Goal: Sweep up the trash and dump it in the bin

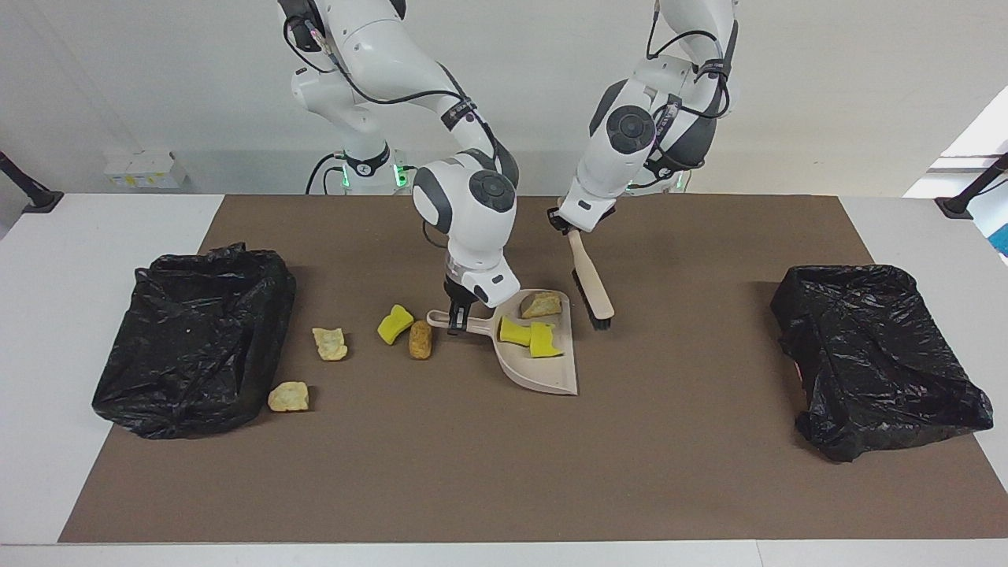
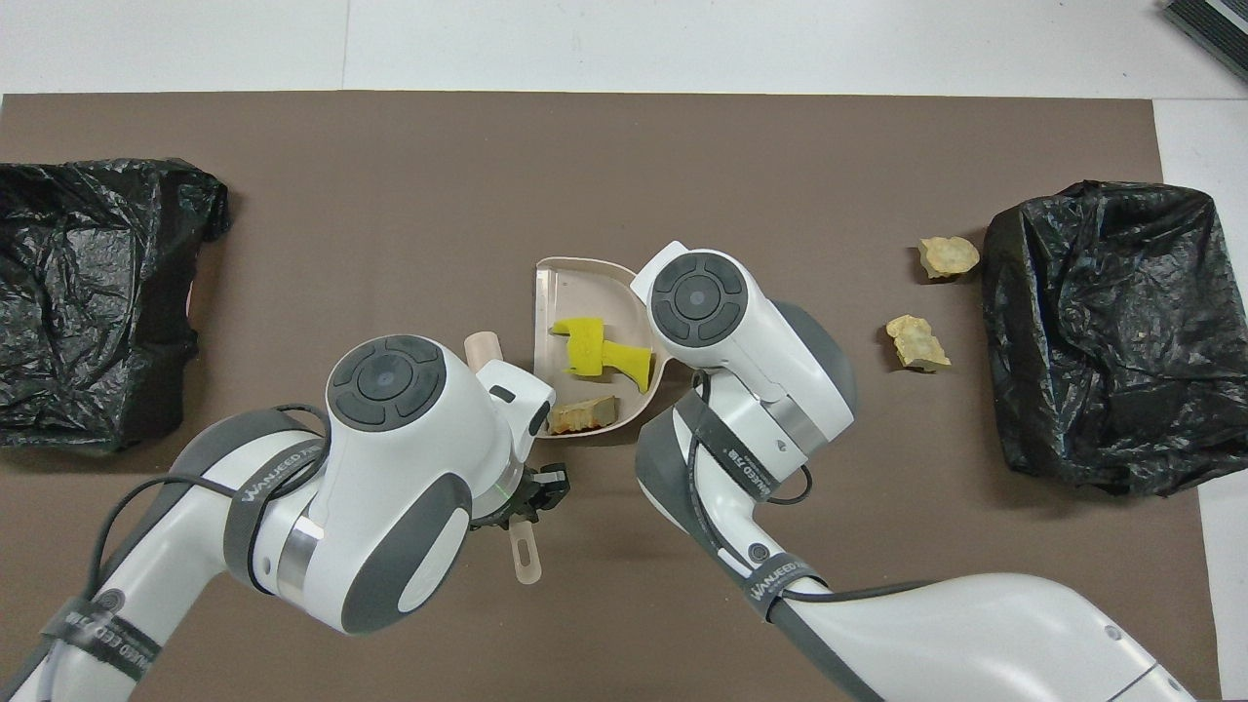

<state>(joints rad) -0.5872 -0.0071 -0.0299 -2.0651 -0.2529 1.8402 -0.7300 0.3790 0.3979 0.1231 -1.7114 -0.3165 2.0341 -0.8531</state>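
With the right pincer (image 1: 457,319) clamped on the dustpan (image 1: 543,376) handle at mid-frame and the left pincer (image 1: 562,224) gripping the brush (image 1: 592,291) by the pan's mouth, four trash scraps (image 1: 420,340) lie on the desk off the handle end, three already in the pan.

Brown mat (image 1: 630,472), two black bags (image 1: 193,339), dustpan (image 1: 543,370), scattered scraps (image 1: 330,343) (four loose)

arms (image 1: 472,213) white | grey joints | blk cables | "WANJEED" bands
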